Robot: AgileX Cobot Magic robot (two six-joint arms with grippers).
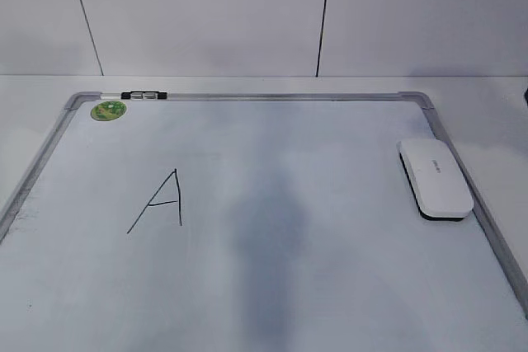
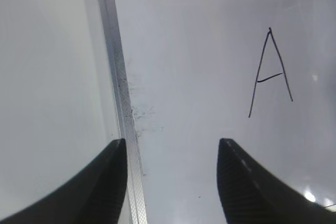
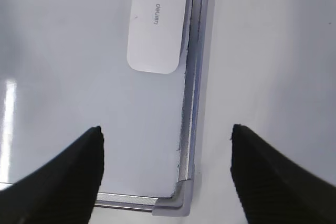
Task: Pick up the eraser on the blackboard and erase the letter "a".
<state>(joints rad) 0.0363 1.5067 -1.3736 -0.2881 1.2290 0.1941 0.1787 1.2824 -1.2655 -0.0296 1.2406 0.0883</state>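
Beneath both grippers we see the blackboard [image 1: 272,286], flat on the table [image 1: 487,96]. Its frame [image 2: 122,93] runs between the spread fingers of the left gripper [image 2: 172,153], which holds nothing; an angular capital letter [image 2: 270,72] lies ahead and right of them. We see no cursive "a". The right gripper [image 3: 167,135] is also wide open and empty; the eraser [image 3: 156,24] lies ahead of its fingers, well apart, against the frame edge. Smallest: marker [image 1: 142,96], green sticker [image 1: 109,109].
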